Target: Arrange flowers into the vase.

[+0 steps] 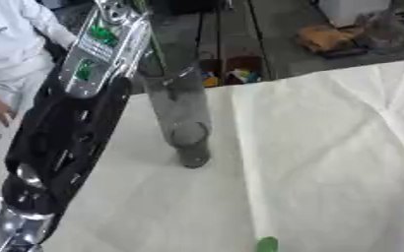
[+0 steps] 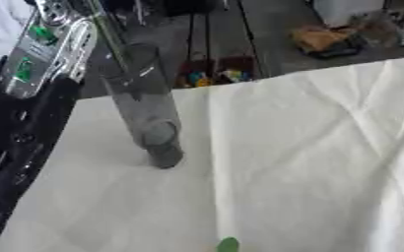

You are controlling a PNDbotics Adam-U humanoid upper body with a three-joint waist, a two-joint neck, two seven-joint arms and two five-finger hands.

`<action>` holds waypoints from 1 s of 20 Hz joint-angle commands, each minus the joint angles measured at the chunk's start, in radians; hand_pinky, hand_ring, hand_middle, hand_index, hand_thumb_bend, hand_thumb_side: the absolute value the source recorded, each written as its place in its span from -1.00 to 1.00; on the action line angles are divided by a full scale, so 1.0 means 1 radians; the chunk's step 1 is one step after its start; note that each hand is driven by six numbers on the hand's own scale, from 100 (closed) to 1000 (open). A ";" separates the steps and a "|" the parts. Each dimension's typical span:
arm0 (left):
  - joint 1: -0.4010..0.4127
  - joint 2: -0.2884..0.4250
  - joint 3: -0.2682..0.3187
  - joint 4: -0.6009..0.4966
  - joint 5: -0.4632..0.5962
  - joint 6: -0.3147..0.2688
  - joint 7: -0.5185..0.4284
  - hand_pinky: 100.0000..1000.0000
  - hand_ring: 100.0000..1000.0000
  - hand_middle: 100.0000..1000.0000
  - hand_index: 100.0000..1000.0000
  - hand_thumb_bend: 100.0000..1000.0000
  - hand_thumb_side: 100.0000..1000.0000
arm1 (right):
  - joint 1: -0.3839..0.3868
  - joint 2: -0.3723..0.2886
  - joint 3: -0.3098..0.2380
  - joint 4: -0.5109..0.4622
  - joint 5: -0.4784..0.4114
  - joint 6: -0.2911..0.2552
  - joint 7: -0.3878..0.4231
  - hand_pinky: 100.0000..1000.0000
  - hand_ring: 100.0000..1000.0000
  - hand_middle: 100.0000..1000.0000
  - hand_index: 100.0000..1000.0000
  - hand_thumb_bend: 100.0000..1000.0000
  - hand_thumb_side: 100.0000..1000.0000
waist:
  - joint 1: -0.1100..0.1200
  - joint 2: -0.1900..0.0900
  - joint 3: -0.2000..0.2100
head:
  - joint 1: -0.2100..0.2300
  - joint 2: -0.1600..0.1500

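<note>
Glass vase (image 1: 181,118) upright on cloth-covered tabletop (image 1: 326,162), centre-left. Left arm (image 1: 63,142) along left edge; hand's state cannot be told. Green bit (image 1: 267,244) at bottom edge.

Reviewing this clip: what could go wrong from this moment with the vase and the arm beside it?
1. The tall clear vase stands near the far table edge, close beside the left arm; a sideways swing might tip it.
2. A thin green stem rises from the vase past the arm; brushing it could pull the vase over.
3. Only a green tip shows at the bottom edge, so the next flower is hard to judge.
</note>
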 commanded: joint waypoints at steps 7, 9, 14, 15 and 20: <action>-0.001 0.025 -0.002 -0.029 -0.007 0.146 0.136 -0.36 0.17 0.08 -0.91 -0.17 0.26 | -0.009 -0.007 -0.005 -0.018 -0.014 0.007 0.002 0.26 0.52 0.04 0.62 -1.00 1.00 | -0.009 -0.027 0.006 | -0.006 -0.010; 0.002 0.031 -0.006 -0.029 -0.010 0.157 0.136 -0.35 0.18 0.10 -0.85 -0.17 0.31 | -0.008 -0.007 -0.006 -0.018 -0.014 0.007 0.002 0.26 0.52 0.04 0.62 -1.00 1.00 | -0.009 -0.028 0.007 | -0.008 -0.009; 0.011 0.042 -0.020 -0.041 -0.011 0.181 0.136 -0.32 0.24 0.15 -0.60 -0.22 0.33 | -0.007 -0.007 -0.006 -0.018 -0.016 0.007 0.002 0.26 0.52 0.04 0.62 -1.00 1.00 | -0.010 -0.030 0.013 | -0.012 -0.011; 0.012 0.044 -0.024 -0.043 -0.011 0.185 0.136 -0.31 0.26 0.18 -0.51 -0.21 0.34 | -0.007 -0.007 -0.006 -0.018 -0.016 0.007 0.002 0.26 0.52 0.04 0.62 -1.00 1.00 | -0.010 -0.031 0.013 | -0.013 -0.011; 0.021 0.044 -0.038 -0.049 -0.011 0.197 0.129 -0.27 0.31 0.24 -0.38 -0.27 0.37 | -0.009 -0.007 -0.005 -0.018 -0.018 0.007 0.002 0.26 0.52 0.04 0.62 -1.00 1.00 | -0.011 -0.030 0.015 | -0.015 -0.014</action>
